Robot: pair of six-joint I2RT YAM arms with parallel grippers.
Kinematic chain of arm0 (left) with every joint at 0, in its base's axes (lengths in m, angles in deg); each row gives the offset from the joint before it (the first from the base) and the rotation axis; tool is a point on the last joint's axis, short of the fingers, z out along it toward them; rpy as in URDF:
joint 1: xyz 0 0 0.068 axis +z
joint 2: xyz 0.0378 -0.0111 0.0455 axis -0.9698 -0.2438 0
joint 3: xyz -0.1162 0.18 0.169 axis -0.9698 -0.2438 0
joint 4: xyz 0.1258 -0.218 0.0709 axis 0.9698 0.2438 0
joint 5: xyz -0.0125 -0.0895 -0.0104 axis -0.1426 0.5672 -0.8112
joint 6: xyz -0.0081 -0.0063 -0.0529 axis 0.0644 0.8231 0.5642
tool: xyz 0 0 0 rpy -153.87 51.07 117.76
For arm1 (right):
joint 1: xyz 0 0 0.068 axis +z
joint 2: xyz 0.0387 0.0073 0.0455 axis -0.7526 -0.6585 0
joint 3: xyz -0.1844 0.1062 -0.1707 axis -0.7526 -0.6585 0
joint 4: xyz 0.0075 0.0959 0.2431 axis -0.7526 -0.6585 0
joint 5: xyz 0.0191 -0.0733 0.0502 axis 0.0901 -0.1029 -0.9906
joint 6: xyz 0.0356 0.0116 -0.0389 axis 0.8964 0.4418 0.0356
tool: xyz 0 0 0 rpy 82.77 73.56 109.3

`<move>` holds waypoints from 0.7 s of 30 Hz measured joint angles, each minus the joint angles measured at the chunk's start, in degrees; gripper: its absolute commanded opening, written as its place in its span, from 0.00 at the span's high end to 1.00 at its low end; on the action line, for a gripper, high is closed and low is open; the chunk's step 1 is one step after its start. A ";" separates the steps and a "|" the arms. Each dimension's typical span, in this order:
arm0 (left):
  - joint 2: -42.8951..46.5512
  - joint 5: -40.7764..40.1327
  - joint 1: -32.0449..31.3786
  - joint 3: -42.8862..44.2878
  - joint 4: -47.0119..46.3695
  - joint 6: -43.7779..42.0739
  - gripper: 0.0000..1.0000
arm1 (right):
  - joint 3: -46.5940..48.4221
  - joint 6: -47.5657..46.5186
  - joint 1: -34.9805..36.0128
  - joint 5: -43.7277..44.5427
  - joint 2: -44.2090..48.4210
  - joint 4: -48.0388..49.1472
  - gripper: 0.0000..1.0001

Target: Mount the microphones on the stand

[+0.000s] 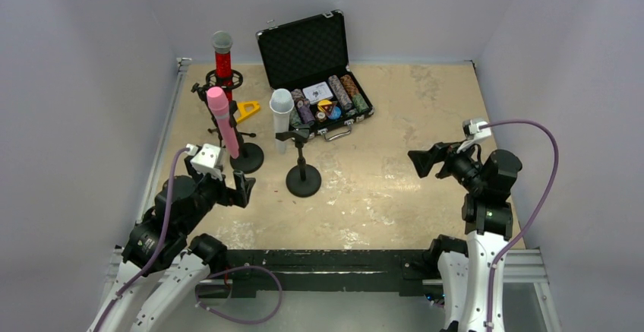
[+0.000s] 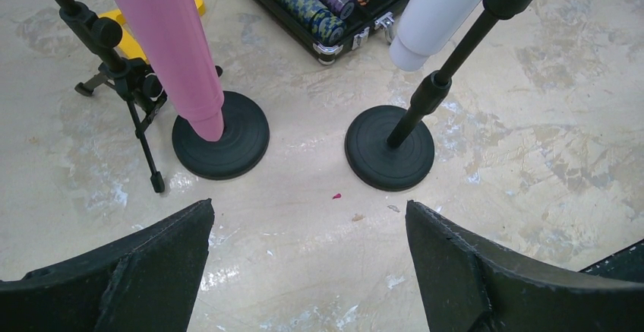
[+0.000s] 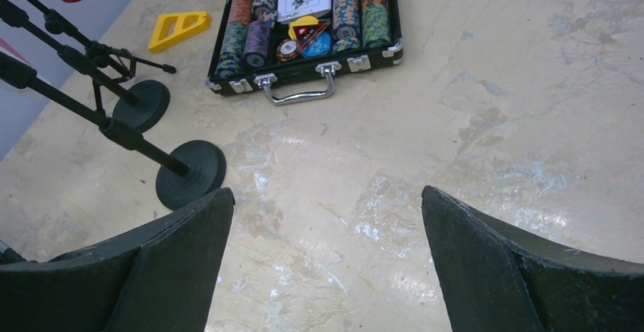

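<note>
Three microphones stand upright in stands at the back left. The red microphone (image 1: 222,60) with silver mesh head sits in a tripod stand (image 1: 225,83). The pink microphone (image 1: 222,121) sits in a round-base stand (image 1: 247,158); its handle shows in the left wrist view (image 2: 171,39). The white microphone (image 1: 282,118) sits in another round-base stand (image 1: 304,180); its handle shows too (image 2: 440,9). My left gripper (image 1: 237,188) (image 2: 307,210) is open and empty, just in front of the pink microphone's stand. My right gripper (image 1: 420,161) (image 3: 326,195) is open and empty at the right.
An open black case (image 1: 315,81) of poker chips and cards lies at the back centre, also in the right wrist view (image 3: 304,24). A yellow triangular piece (image 1: 247,109) lies by the tripod stand. White walls close in the table on three sides.
</note>
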 measured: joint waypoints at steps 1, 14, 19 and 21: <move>0.00 0.00 0.00 0.00 -0.09 -0.02 0.00 | 0.00 0.00 -0.07 -0.02 0.15 0.02 0.01; -0.02 0.02 0.00 0.00 -0.74 -0.81 0.00 | 0.02 -0.13 -0.35 0.00 0.74 0.04 0.01; -0.48 0.07 0.00 0.00 -0.83 -0.81 0.00 | 0.02 -0.17 -0.35 0.00 1.07 0.04 0.01; -0.48 0.09 0.00 0.00 -0.83 -0.81 0.00 | 0.02 -0.17 -0.37 0.00 1.49 0.07 0.01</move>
